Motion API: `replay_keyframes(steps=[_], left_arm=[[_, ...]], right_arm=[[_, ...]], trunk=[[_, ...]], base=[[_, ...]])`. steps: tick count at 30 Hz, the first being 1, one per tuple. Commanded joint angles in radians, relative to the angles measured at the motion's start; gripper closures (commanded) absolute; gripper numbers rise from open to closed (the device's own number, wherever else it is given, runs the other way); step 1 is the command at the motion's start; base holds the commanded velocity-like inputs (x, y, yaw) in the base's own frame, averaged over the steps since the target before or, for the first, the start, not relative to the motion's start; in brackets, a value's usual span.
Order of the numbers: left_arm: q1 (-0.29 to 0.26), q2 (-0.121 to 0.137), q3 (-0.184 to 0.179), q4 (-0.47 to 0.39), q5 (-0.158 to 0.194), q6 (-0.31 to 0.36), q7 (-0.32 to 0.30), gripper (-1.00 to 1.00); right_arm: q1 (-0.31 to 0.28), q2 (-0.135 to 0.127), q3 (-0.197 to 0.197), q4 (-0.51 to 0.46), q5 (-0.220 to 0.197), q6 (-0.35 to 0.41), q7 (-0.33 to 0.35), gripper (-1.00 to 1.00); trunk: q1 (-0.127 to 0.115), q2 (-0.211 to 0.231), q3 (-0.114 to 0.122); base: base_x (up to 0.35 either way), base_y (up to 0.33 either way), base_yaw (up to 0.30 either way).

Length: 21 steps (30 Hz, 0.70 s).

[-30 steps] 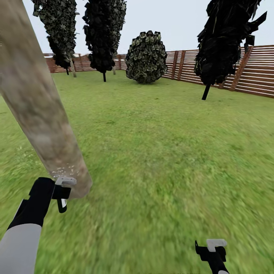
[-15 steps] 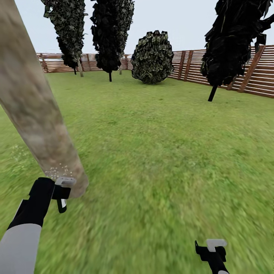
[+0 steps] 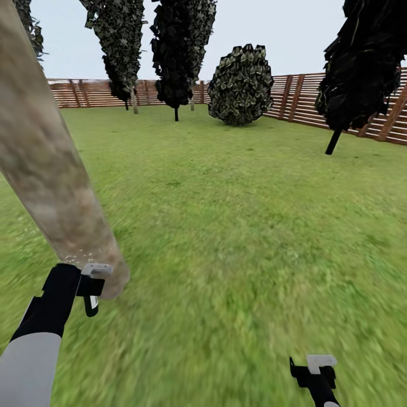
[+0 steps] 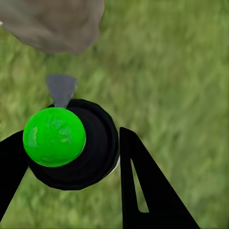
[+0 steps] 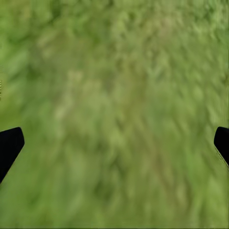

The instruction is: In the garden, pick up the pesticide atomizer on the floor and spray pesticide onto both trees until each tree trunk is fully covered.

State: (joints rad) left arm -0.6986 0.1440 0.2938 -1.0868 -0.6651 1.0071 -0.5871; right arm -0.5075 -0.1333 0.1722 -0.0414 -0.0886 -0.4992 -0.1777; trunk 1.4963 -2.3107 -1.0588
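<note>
Your left gripper (image 4: 71, 162) is clamped on the atomizer (image 4: 71, 145): in the left wrist view its two black fingers (image 4: 143, 191) sit against either side of the round black body, with the bright green cap (image 4: 54, 137) on top and a small grey nozzle (image 4: 61, 89) pointing toward the foot of the tree trunk (image 3: 53, 169). In the head view that trunk leans up across the near left, just beyond your left hand, and a scatter of white pesticide specks (image 3: 85, 257) shows low on it, right above the gripper; most of the bark higher up looks bare, so I'd judge this trunk only partly covered. The bottle looks like hard, smooth plastic, rigid and probably light, though liquid inside could shift its weight; being round and slick, it may twist in the grip, so keep hold across the widest part of the body, below the cap, and avoid the nozzle. Your right gripper (image 3: 317, 370) hangs low at the near right over the grass (image 3: 237, 226) with its fingers wide apart and nothing between them. The fence (image 3: 85, 93) and darker, leafy trees (image 3: 181, 51) stand far across the lawn; I can't tell from here which is the second trunk to spray.
</note>
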Motion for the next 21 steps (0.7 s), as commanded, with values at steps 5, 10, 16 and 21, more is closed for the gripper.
replay_keyframes(steps=[5,10,16,21], left_arm=[[0.0,0.0,0.004,-0.001,-0.01,0.002,-0.008,1.0],[0.004,0.0,0.005,-0.001,-0.01,0.002,-0.007,1.0],[0.01,-0.001,0.005,-0.001,-0.01,0.001,-0.005,1.0],[0.013,-0.001,0.004,-0.015,-0.01,0.001,-0.005,1.0]], right_arm=[[0.0,0.0,0.009,0.0,-0.008,-0.002,-0.002,-1.0],[0.0,0.0,0.009,0.0,-0.008,-0.003,-0.002,-1.0],[0.0,0.0,0.008,0.0,-0.009,-0.002,-0.002,-1.0],[0.0,-0.003,0.008,0.0,-0.008,-0.002,-0.002,-1.0]], trunk=[[0.0,0.0,-0.001],[0.0,0.0,-0.001],[0.0,0.0,-0.001],[0.0,0.0,-0.001]], base=[[0.232,-0.201,0.278],[0.232,-0.201,0.279],[0.237,-0.19,0.279],[0.096,-0.041,0.278]])
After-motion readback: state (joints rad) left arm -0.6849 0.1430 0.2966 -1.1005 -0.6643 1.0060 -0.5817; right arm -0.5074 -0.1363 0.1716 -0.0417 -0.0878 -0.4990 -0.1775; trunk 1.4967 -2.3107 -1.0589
